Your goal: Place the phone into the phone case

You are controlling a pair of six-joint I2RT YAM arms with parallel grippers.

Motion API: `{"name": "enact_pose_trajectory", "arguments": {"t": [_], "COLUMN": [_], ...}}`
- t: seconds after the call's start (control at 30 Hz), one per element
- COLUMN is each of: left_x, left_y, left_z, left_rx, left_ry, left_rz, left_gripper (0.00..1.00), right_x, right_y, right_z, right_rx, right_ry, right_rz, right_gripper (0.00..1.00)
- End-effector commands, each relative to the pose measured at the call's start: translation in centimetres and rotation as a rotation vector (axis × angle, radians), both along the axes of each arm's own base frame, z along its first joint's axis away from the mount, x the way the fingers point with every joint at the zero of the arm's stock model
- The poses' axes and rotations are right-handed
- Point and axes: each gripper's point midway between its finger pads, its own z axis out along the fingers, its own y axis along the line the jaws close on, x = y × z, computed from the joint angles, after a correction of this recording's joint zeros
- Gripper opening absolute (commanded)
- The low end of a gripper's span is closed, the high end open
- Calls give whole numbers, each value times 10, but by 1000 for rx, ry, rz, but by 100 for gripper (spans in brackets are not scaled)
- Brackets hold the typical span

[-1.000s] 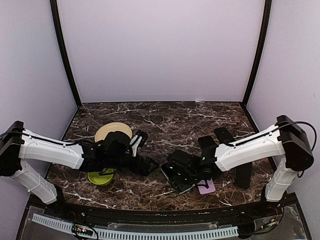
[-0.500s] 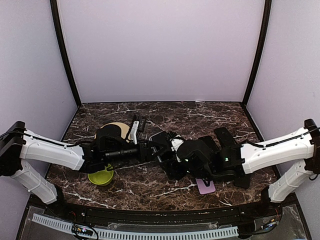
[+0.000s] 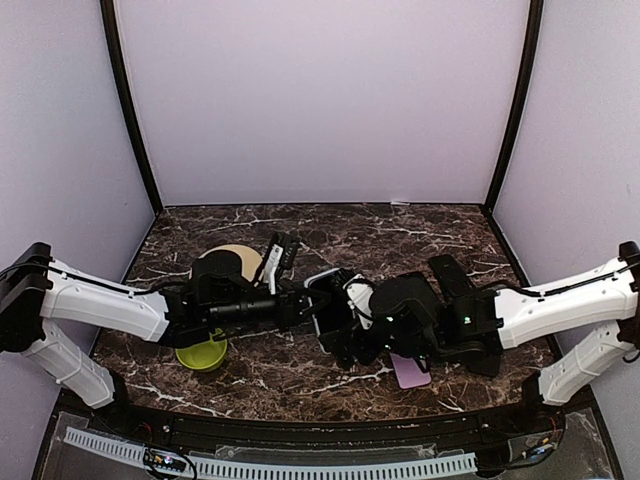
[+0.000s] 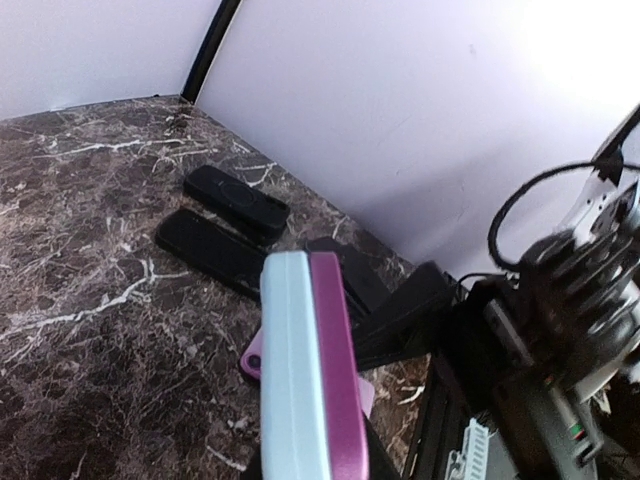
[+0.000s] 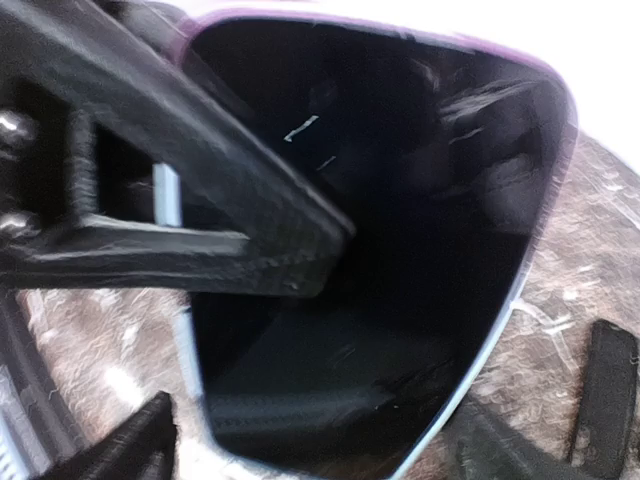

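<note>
The phone [image 3: 330, 305] is a slab with a black screen, held up off the marble between the two arms. Edge-on in the left wrist view, the phone [image 4: 305, 370] shows a light blue layer beside a magenta one. My left gripper [image 3: 316, 304] is shut on it, one black finger [image 5: 200, 235] crossing the screen [image 5: 400, 250]. My right gripper [image 3: 352, 335] is open, its tips [image 5: 310, 445] standing apart on either side of the phone's lower end. The purple phone case [image 3: 412, 372] lies flat on the table under the right arm and peeks out behind the phone [image 4: 252, 358].
A green bowl [image 3: 202, 353] and a tan plate [image 3: 232, 262] sit by the left arm. Black flat devices lie at the right [image 3: 448, 272] [image 3: 488, 350], with two more seen from the left wrist [image 4: 235, 198] [image 4: 210, 245]. Lilac walls enclose the table.
The right gripper lifted the phone off the table toward the centre. The left gripper reached in and shut on it, and the right jaws then spread open.
</note>
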Motion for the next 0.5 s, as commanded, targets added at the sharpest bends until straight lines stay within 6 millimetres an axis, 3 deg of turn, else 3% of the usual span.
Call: {"name": "enact_pose_trajectory", "arguments": {"t": [0.0, 0.1, 0.23, 0.33, 0.47], "left_x": [-19, -32, -47, -53, -60], "left_y": [3, 0, -4, -1, 3], "left_z": [-33, -51, -68, -74, -79], "left_rx": [129, 145, 176, 191, 202], "left_ry": [-140, -206, -279, -330, -399], "left_rz": [-132, -223, -337, -379, -415], "left_gripper": [0, 0, 0, 0, 0], "right_x": [-26, -46, -62, -42, -16], "right_y": [-11, -29, -28, -18, -2], "right_z": [5, 14, 39, 43, 18], "right_rx": [-26, -11, 29, -21, -144], "right_ry": [87, 156, 72, 35, 73], "right_rz": [242, 445, 703, 760, 806], "right_gripper": [98, 99, 99, 95, 68]}}
